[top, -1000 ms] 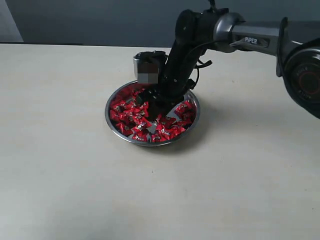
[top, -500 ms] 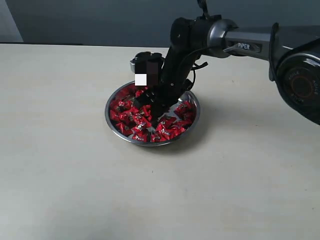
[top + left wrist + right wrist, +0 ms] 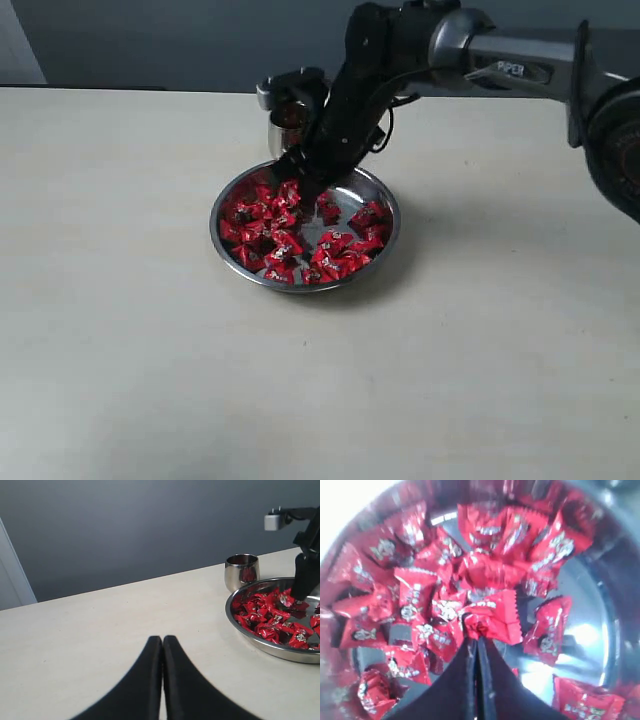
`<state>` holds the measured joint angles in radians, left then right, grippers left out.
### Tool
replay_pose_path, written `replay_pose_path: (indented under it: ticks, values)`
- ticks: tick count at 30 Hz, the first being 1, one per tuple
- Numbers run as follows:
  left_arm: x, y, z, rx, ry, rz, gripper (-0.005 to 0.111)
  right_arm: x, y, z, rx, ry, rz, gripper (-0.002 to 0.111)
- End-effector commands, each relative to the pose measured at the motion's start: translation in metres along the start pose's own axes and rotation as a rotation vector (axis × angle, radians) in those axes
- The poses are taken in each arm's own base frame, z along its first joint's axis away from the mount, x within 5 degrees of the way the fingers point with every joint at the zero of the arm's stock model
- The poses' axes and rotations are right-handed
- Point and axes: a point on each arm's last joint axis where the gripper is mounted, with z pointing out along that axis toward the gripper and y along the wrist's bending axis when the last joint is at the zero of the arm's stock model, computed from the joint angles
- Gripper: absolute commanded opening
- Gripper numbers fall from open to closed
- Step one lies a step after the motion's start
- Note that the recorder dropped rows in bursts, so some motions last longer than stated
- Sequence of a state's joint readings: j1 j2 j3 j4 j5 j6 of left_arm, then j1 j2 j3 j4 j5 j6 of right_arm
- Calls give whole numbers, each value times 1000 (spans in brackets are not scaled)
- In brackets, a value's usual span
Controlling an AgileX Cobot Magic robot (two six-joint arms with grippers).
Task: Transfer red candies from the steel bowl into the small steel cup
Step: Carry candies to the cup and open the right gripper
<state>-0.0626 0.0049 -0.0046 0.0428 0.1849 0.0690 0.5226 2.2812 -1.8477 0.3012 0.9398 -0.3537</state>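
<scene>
Pinching one red candy point(image 3: 490, 622) in the right gripper point(image 3: 476, 639), clenched tight on a crimped corner of the wrapper. Hanging just above the far-left part of the steel bowl point(image 3: 228, 262), clear of the other red candies point(image 3: 268, 238) heaped below.

Looking to the small steel cup point(image 3: 284, 122) now. Standing upright on the surface point(image 3: 140, 350), mouth up, just behind the bowl's far rim. Close beside the right gripper, a little further back and to the left in the exterior view. Looks like a short carry out over the rim, then a release straight down into that narrow mouth.

Worth noting the wrapper's long axis, lying across the tips and sticking out to one side. Probably calls for centring over the opening.

Parked well apart from the bowl with the left gripper point(image 3: 162, 647), closed tight on nothing. Clearly a job for the nearer right side.
</scene>
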Motion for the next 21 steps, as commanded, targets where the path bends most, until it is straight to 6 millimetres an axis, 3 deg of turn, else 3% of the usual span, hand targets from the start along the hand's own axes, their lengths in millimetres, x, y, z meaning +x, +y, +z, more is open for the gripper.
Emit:
replay_pose_path:
  ticks: [1,6,13,21]
  values:
    - [1,0,0,-1,-5,-2,2,-17,5,-40,53,-165,-35,-1]
    - [1,0,0,-1,-5,-2,2,-31,2,-57,139,-325,-68,-1]
    - [1,0,0,-1,-5,-2,2,-47,-12,-56,227,-532,-63,-1]
    - [1,0,0,-1,-5,-2,2,-44,-40,-23,243,-554,16,-1]
